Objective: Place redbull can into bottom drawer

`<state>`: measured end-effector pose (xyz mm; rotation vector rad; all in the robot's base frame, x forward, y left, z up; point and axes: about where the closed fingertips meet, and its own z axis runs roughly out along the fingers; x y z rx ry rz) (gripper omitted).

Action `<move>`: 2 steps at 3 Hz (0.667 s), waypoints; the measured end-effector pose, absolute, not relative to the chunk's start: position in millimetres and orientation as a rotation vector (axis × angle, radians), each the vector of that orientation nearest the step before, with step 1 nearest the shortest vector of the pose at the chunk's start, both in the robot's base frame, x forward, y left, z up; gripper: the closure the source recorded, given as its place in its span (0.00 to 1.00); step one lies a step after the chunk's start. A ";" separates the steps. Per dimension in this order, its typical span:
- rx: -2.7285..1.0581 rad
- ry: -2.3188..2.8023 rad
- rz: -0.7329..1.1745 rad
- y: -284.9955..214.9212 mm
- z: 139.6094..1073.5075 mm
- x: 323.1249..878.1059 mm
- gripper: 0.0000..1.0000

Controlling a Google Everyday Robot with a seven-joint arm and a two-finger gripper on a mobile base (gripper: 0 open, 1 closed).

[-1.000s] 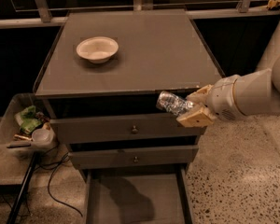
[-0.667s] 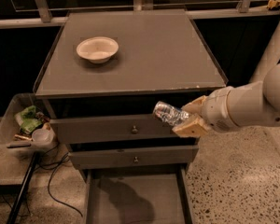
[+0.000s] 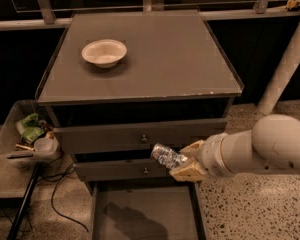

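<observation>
The redbull can (image 3: 167, 156) is a small shiny silver crinkled can, held on its side in front of the middle drawer. My gripper (image 3: 186, 162) is shut on its right end, with tan fingers (image 3: 189, 173) above and below it. The white arm reaches in from the right. The bottom drawer (image 3: 145, 214) is pulled open below the can, a wide shallow grey tray with a plain floor. The can hangs above the drawer's back right part, apart from it.
A cream bowl (image 3: 104, 52) sits on the cabinet top (image 3: 155, 59). Two upper drawers with round knobs (image 3: 144, 139) are closed. A side tray (image 3: 20, 149) with a cup and green packet stands left. Cables lie on the speckled floor.
My gripper has moved down and a little left with the can, from the top drawer's level to in front of the middle drawer, above the open bottom drawer.
</observation>
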<state>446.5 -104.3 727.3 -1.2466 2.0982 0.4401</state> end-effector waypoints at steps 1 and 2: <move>-1.192 2.136 0.489 -96.2 679.0 434.1 1.00; -1.154 2.183 0.529 -92.2 630.4 432.4 1.00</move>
